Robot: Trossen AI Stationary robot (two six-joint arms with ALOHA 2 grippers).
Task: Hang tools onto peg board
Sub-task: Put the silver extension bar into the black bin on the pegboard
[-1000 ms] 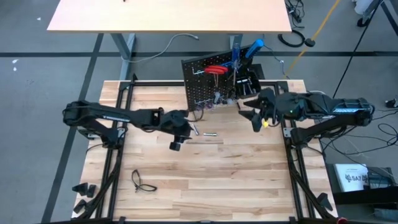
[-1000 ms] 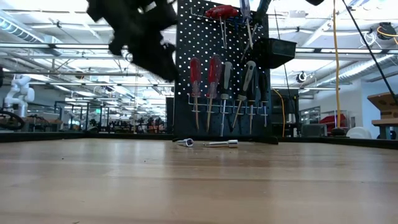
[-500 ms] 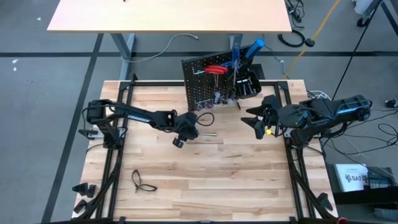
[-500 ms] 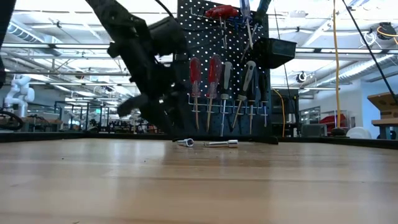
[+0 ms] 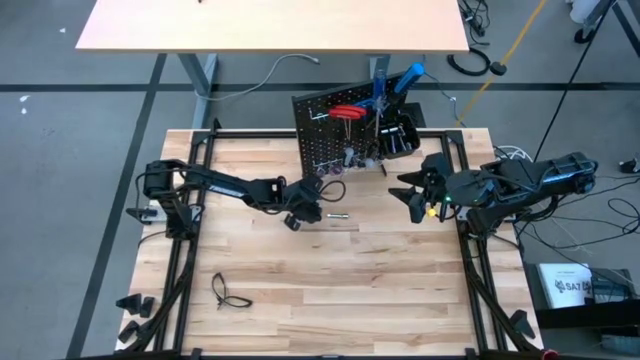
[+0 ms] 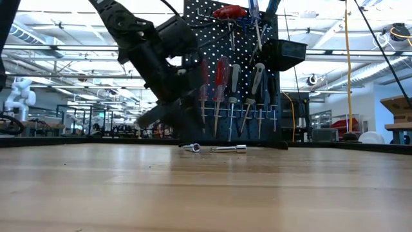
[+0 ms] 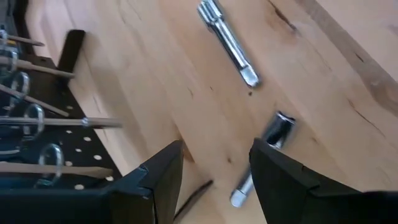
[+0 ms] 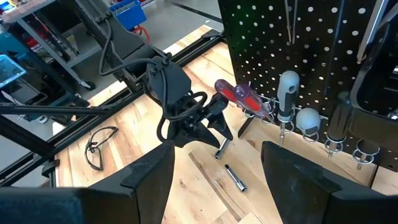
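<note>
Left gripper (image 5: 296, 220), jaws spread and empty, hovers beside the short silver bit (image 7: 261, 158); its long axis runs roughly 1-to-7 o'clock in the left wrist view. Right gripper (image 5: 413, 196), jaws spread, waits farther off.

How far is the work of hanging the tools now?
Mostly done: several screwdrivers hang on the peg board. In hand: the left gripper, open and empty, is low over the short silver bit. Left: that bit and the long one, both on the table. The right gripper waits aside.
</note>
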